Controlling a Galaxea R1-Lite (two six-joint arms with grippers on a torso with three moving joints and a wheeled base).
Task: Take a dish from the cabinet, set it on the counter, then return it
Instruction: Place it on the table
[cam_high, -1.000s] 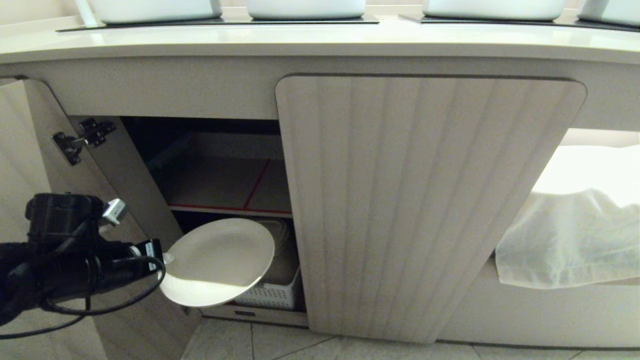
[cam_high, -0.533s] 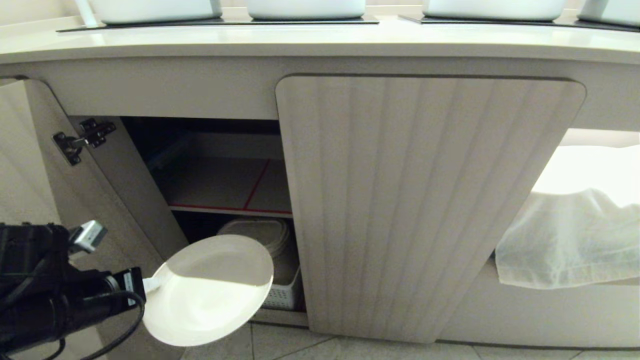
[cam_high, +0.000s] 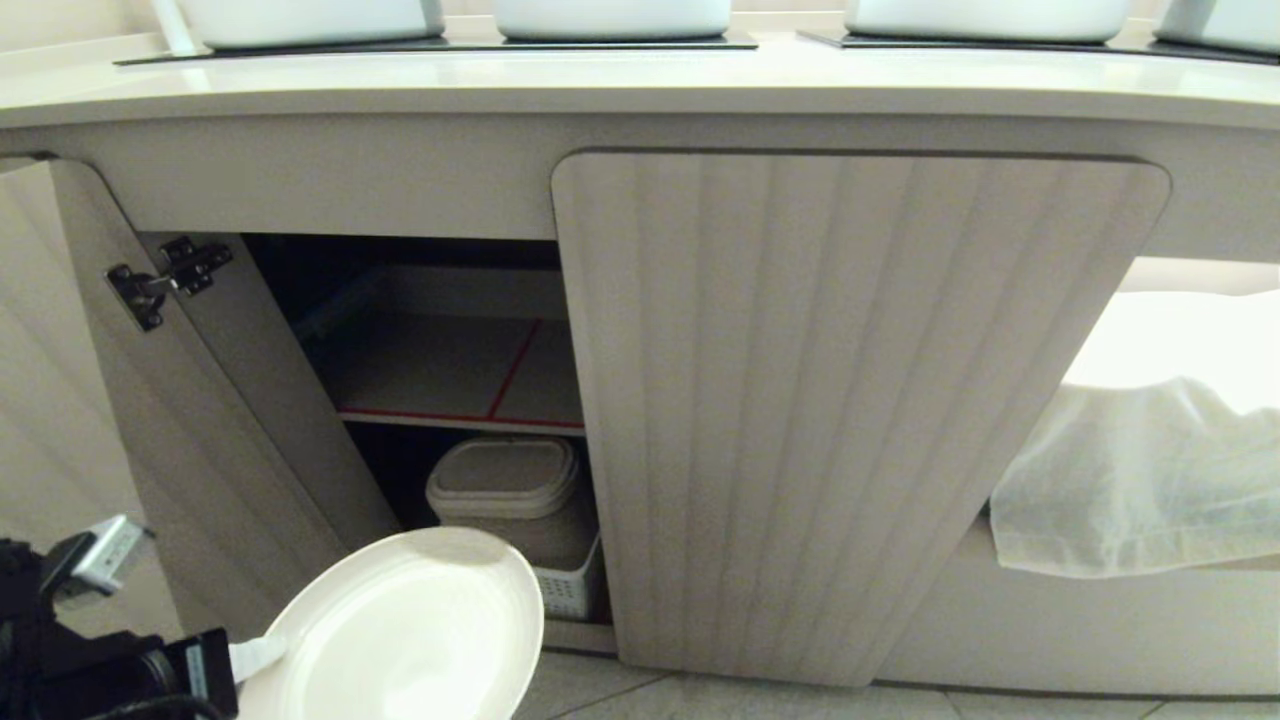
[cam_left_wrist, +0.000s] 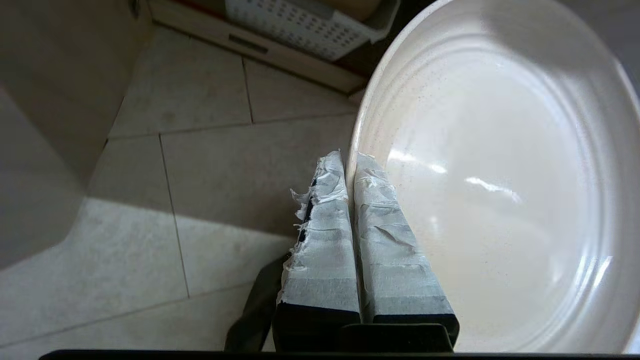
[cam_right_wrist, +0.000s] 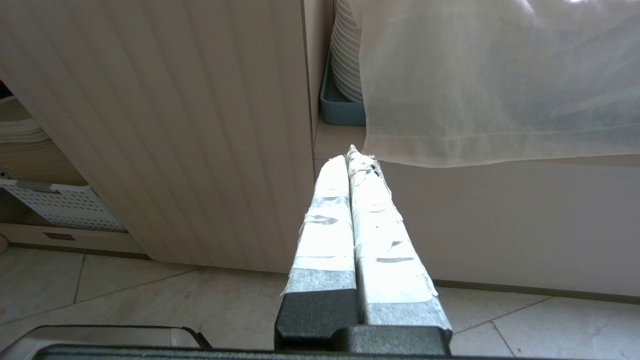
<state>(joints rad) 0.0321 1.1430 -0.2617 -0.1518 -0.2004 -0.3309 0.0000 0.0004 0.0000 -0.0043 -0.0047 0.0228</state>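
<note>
gripping dish (cam_left_wrist: 500, 175) rim, left pincer (cam_left_wrist: 350, 162)

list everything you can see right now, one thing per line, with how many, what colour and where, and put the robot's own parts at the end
dish: one, cream, outside the cabinet over the floor, held by its rim
cabinet: one, beige fluted doors, left door swung open, middle door closed
shelf: one, beige with red edging, inside the open bay
stacked plates: one pile, pale beige, under the shelf in a basket
basket: one, white perforated, cabinet bottom
counter: one, cream-white, above the cabinet
white basins: at least four, on the counter's black panels
cloth: one, sheer white, hanging over the right bay
floor: pale tiles
left gripper: one, taped white, shut on the dish's rim, low left
right gripper: one, taped white, shut, empty, facing the closed door
</note>
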